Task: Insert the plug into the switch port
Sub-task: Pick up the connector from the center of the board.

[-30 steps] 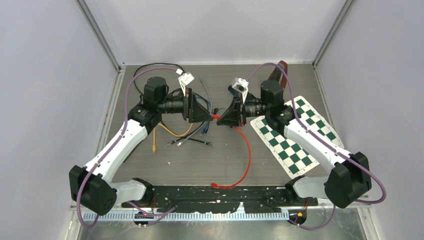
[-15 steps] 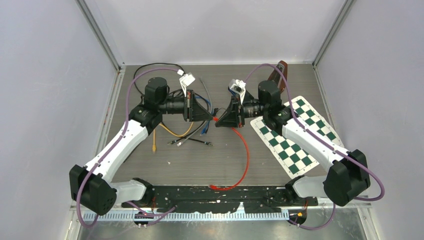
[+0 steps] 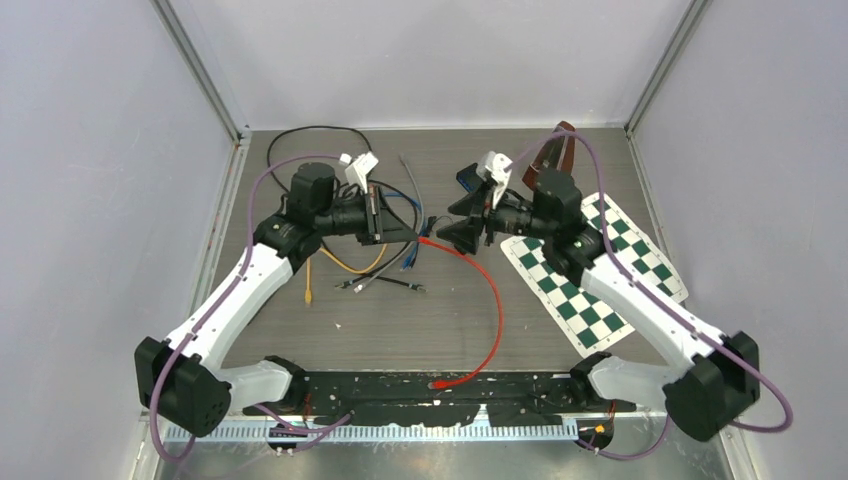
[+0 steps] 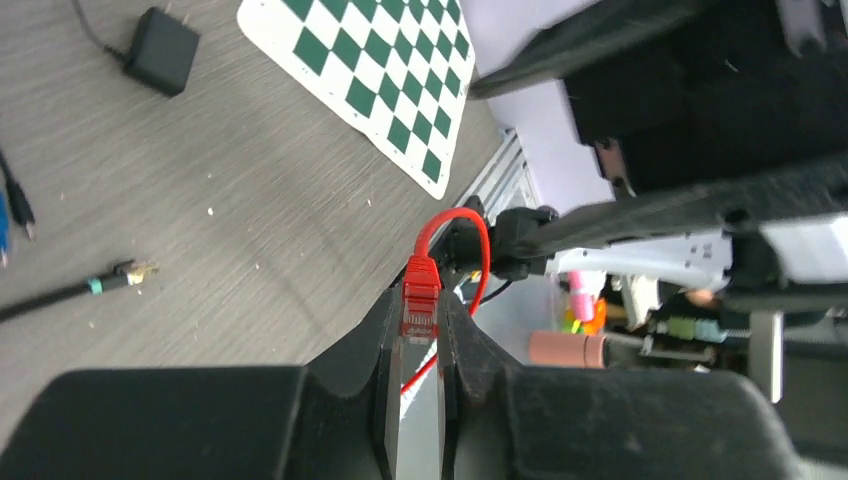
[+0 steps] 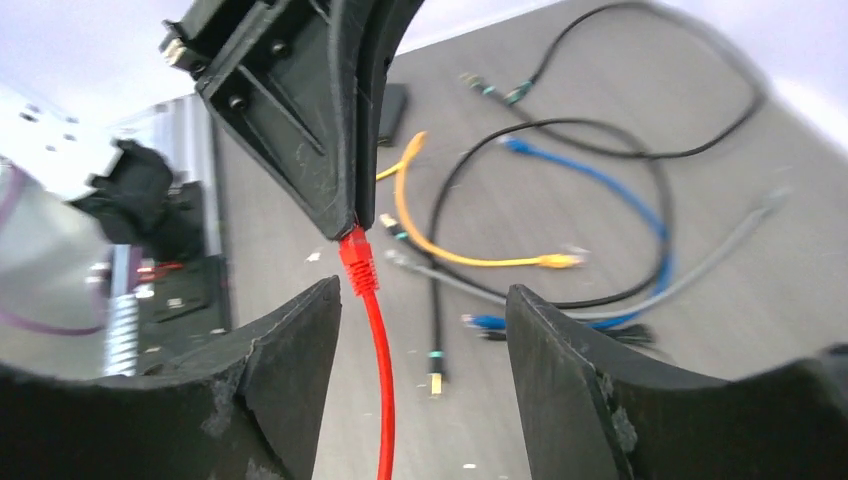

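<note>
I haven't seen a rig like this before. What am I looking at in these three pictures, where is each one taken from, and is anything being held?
Two white robot arms are bolted at the near edge of a table. One picture looks down from above and behind them. The other two come from a camera on each wrist, looking out past that arm's own fingers. The left end effector is closed on the red plug of a red cable. The right end effector faces it, open, with the cable passing untouched between its jaws. Also on the table are a green-and-white checkered sheet, a loose yellow cable, a blue cable and a black adapter.
</note>
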Robot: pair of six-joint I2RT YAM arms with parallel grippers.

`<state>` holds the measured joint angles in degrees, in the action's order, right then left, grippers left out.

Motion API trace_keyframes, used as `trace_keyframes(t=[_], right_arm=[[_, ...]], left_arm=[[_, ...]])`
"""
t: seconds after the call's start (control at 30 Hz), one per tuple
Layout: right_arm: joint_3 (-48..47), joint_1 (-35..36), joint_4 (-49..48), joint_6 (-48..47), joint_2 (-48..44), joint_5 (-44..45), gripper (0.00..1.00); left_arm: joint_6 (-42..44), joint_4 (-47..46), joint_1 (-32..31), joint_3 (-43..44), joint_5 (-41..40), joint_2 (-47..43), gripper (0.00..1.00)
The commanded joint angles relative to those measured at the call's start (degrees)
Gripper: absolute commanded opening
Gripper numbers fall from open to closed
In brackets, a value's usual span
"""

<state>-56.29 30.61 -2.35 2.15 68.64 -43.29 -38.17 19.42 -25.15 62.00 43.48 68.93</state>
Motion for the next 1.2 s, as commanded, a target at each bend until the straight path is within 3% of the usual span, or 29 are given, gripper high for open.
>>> trace_keyframes(t=[0.0,0.07,0.13,0.23,0.37,0.6,0.73,0.9,1.17], right_arm=[[5.60,2.35,-12.43,-11.79,-8.88,12.84,0.68],[9.28,3.26,-20.01,-16.49,-10.36,12.96,0.69],[10.28,3.68,-21.26,-20.54,-10.63,13.50,0.70],[9.76,4.31,-19.70,-23.64,-9.94,13.31,0.69],[12.18,7.50,-19.47,-31.89,-8.41,12.53,0.68],[15.24,13.91,-26.94,-39.91,-3.43,15.87,0.65],[17.37,18.26,-35.85,-42.44,2.65,18.57,0.56],[20.78,22.36,-51.13,-43.64,9.97,22.70,0.51],[20.98,25.32,-58.75,-43.73,17.66,26.95,0.47]], left_arm=[[-17.64,-0.02,2.08,-2.57,-6.27,-2.64,0.00],[-24.21,-3.05,3.34,-5.23,-8.63,-4.32,0.00],[-29.10,-2.96,4.40,-6.56,-13.06,-6.40,0.00],[-35.25,4.79,5.53,-6.78,-22.64,-9.53,0.00],[-42.85,13.87,6.15,-6.90,-28.47,-11.29,0.00],[-46.30,23.32,6.58,-4.80,-21.53,-5.82,0.00],[-46.11,25.46,6.60,-4.01,-16.87,-2.65,0.00],[-48.19,23.53,6.60,-6.37,-16.48,-3.75,0.00],[-51.31,20.02,6.69,-9.62,-15.99,-5.70,0.00]])
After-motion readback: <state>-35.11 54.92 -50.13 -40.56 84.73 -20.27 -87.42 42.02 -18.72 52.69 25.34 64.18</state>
